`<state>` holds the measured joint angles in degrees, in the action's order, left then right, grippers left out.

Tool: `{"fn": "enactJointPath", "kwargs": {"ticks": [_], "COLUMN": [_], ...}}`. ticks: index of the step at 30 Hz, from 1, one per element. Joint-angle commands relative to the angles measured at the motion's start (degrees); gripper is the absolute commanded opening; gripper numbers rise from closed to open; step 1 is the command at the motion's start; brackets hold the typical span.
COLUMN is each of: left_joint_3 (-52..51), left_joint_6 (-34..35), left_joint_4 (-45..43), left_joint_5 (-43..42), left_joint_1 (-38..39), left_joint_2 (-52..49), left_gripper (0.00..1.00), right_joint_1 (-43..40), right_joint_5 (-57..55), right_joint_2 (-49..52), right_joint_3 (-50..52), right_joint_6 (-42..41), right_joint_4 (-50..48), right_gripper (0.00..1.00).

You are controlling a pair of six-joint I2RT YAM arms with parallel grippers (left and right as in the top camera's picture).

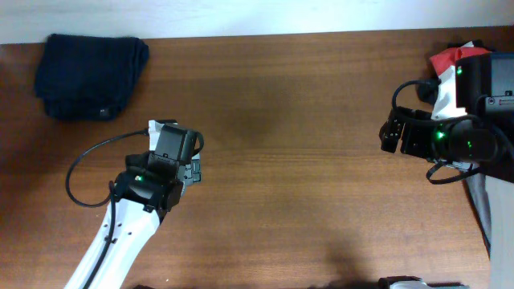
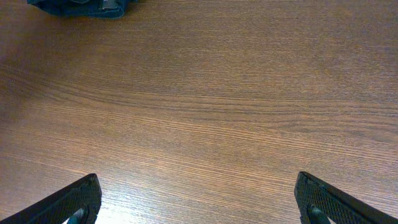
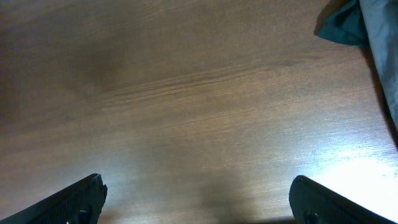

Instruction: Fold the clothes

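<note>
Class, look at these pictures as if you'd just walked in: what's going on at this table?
Neither arm is holding anything. A dark blue garment sits in a compact bundle, apparently folded, at the top left of the table in the overhead view. The left gripper and the right gripper are both open and empty above bare wood. Red cloth and grey cloth lie at the right edge, apparently not yet folded.

Dark brown wood-grain table (image 1: 305, 160)
</note>
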<state>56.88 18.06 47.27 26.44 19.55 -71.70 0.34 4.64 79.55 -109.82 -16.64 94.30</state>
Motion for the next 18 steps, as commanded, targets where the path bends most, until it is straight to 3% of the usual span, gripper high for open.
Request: {"fn": "enactJointPath", "kwargs": {"ticks": [1, 12, 15, 18], "left_joint_3": [-0.1, -0.1, -0.1, -0.1], "left_joint_6": [0.6, 0.6, 0.6, 0.6], "left_joint_4": [-0.1, -0.1, -0.1, -0.1], "left_joint_5": [0.8, 0.8, 0.8, 0.8], "left_joint_1": [0.2, 0.2, 0.2, 0.2], "left_joint_2": [-0.2, -0.2, -0.2, -0.2], "left_gripper": [0.99, 0.99, 0.99, 0.99], "right_joint_1": [-0.3, -0.3, -0.3, -0.3], "right_joint_5": [-3.0, -3.1, -3.1, -3.1], "right_joint_2": [-1.0, -2.6, -6.9, -15.1], "right_joint_3": [-0.8, 1.1, 5.9, 17.3], "right_joint_6": [1.2, 10.5, 11.8, 12.0], "right_joint_4": [-1.5, -14.2, -19.2, -28.6], "right_gripper": [0.99, 0.99, 0.99, 0.99]}}
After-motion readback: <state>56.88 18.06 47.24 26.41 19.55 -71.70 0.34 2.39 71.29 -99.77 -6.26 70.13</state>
